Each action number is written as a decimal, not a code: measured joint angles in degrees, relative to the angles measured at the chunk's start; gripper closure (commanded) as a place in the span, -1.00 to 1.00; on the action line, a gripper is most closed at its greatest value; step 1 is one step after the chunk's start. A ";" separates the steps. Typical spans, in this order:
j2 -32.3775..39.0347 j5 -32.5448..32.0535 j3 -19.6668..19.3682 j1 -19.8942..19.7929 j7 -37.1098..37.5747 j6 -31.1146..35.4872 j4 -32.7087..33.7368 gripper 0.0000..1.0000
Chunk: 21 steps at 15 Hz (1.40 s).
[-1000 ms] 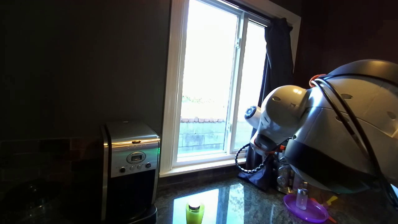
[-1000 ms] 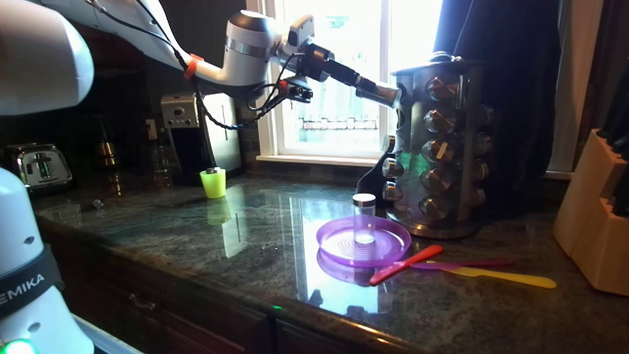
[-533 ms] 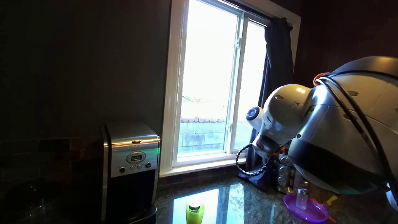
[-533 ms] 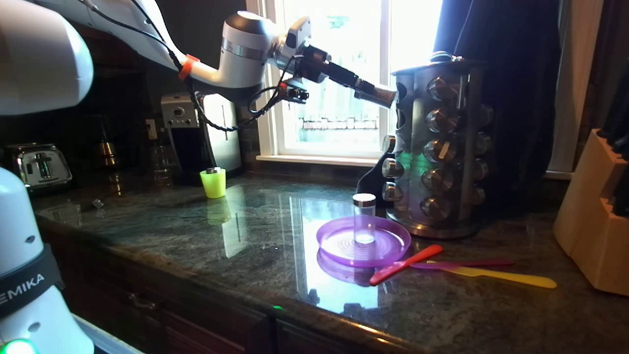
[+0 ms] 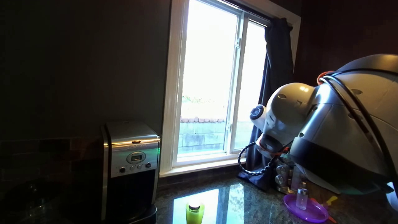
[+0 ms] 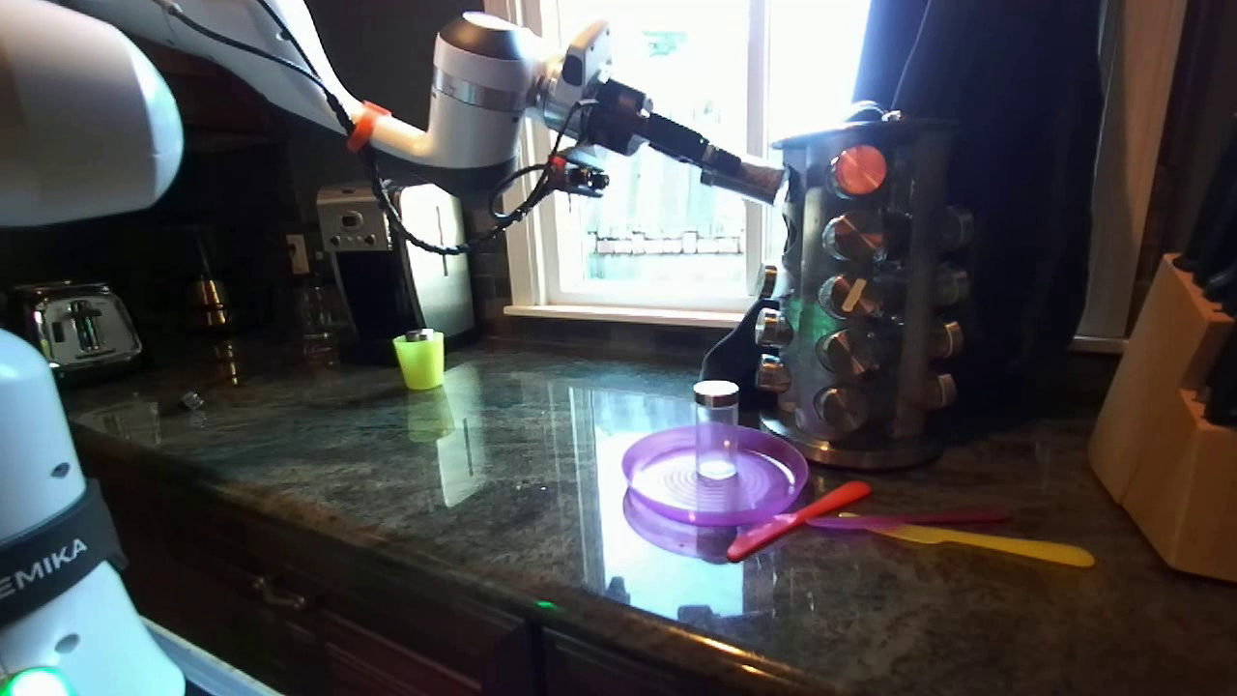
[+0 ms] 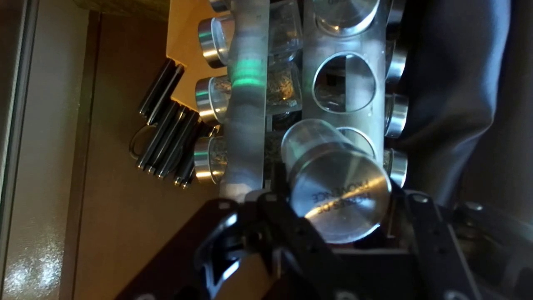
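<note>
Now my gripper [image 6: 725,164] has its fingers clamped on the spice jar [image 7: 339,196], of which the long axis points forward, slightly down, glass end partly before one round opening [image 7: 359,141] of the rack [image 6: 810,261].

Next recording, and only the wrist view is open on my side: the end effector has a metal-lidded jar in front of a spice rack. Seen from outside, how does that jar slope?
Observer: In an exterior view, the held jar slopes downward from the end effector toward the spice rack.
Operator: What stands near the rack's base?
Observer: A purple dish, with a second jar upright in it; both exterior views show this.
Operator: Anything lying around that dish?
Observer: A red knife, a purple knife and a yellow knife lie near it.
</note>
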 measured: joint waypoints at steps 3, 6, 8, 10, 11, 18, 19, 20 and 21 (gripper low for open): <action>0.11 0.00 -0.19 0.25 0.00 1.72 -0.59 0.52; 0.19 0.25 -0.19 0.25 0.00 2.98 -0.93 0.52; 0.24 0.62 -0.19 0.26 0.00 3.30 -1.03 0.52; 0.35 0.97 -0.19 0.26 0.00 3.80 -1.09 0.52; 0.49 1.18 -0.19 0.26 0.00 4.17 -1.13 0.52; 1.84 2.50 -0.36 0.21 0.00 6.27 -1.25 0.52; 1.91 2.59 -0.39 0.15 0.00 6.27 -1.25 0.52; 1.98 2.67 -0.40 0.06 0.00 6.27 -1.25 0.52; 2.03 2.74 -0.42 -0.07 0.00 6.27 -1.26 0.52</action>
